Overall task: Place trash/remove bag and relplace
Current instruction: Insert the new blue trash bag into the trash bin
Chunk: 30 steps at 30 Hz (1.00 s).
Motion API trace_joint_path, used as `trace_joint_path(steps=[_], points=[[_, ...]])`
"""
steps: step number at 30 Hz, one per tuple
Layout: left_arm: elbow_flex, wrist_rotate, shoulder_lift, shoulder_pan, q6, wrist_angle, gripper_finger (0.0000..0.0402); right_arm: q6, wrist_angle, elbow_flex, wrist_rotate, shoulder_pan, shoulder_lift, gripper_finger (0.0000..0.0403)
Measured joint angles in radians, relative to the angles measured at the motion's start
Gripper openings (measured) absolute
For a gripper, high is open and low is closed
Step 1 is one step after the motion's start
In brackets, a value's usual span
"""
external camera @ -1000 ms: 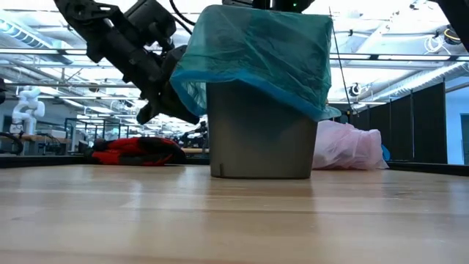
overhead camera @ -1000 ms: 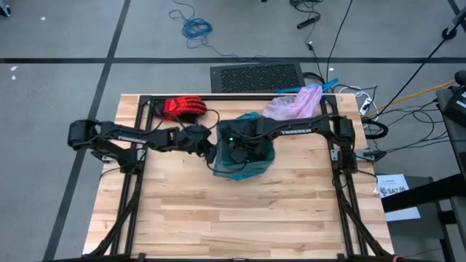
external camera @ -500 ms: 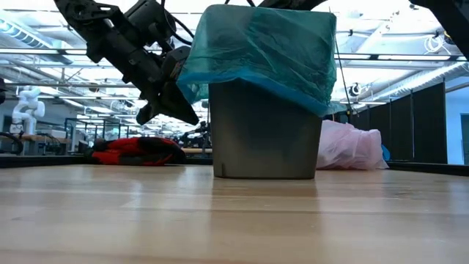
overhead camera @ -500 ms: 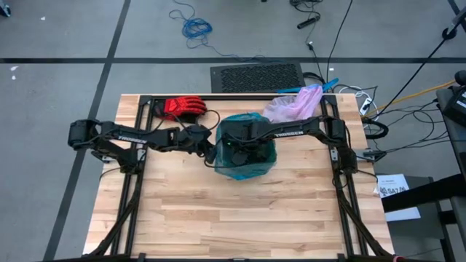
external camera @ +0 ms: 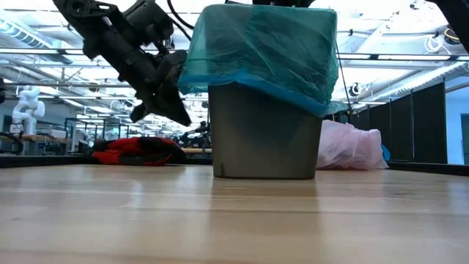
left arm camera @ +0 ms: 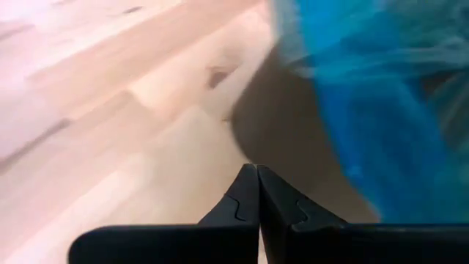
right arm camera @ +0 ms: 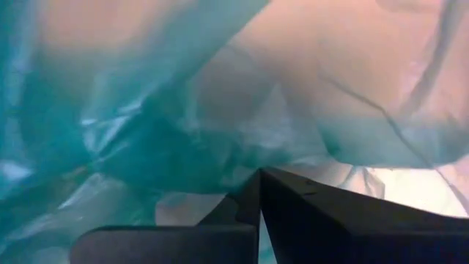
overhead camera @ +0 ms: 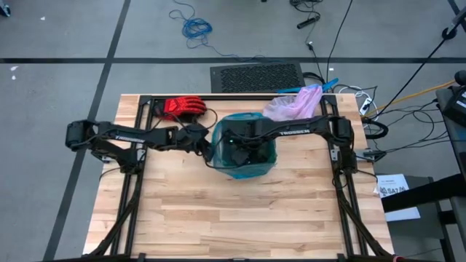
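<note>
The crumpled pale lilac-pink plastic bag (overhead camera: pixel 295 104) lies at the desk's (overhead camera: pixel 218 218) far edge. The grey bin's (external camera: pixel 264 136) teal-green liner (external camera: pixel 256 51) now sits squarer; left tool (left arm camera: pixel 256 192) clenched beside it, right tool (right arm camera: pixel 258 192) clenched inside.

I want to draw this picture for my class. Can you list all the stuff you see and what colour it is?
Bin: one, grey, middle of the table.
Teal bag: one, teal-green, draped over the bin's rim.
Pink bag: one, pale lilac-pink, bunched at the table's far edge.
Glove: one, red, far edge.
Table: one, light wood.
Left end effector: dark, shut, beside the bin.
Right end effector: dark, shut, inside the teal bag.
</note>
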Motion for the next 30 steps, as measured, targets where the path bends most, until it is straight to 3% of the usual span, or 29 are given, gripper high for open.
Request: trace_joint_path(steps=[6,10,19,27,30], points=[[0.0,-0.052,-0.168,0.039,0.043,-0.227,0.0,0.012,-0.005,0.0,-0.003,0.0,-0.003,0.0],[0.0,-0.047,-0.279,0.085,0.045,-0.228,0.0,0.006,0.007,0.0,-0.005,0.0,-0.003,0.0],[0.0,0.349,-0.277,0.286,-0.071,0.035,0.0007,0.009,0.012,0.0,-0.007,0.0,-0.003,0.0],[0.0,0.656,-0.15,0.407,-0.088,0.148,0.0099,0.011,0.012,0.0,-0.007,0.0,-0.003,0.0],[0.0,0.689,-0.091,0.408,-0.088,0.202,0.0136,0.011,0.012,0.0,-0.007,0.0,-0.003,0.0]])
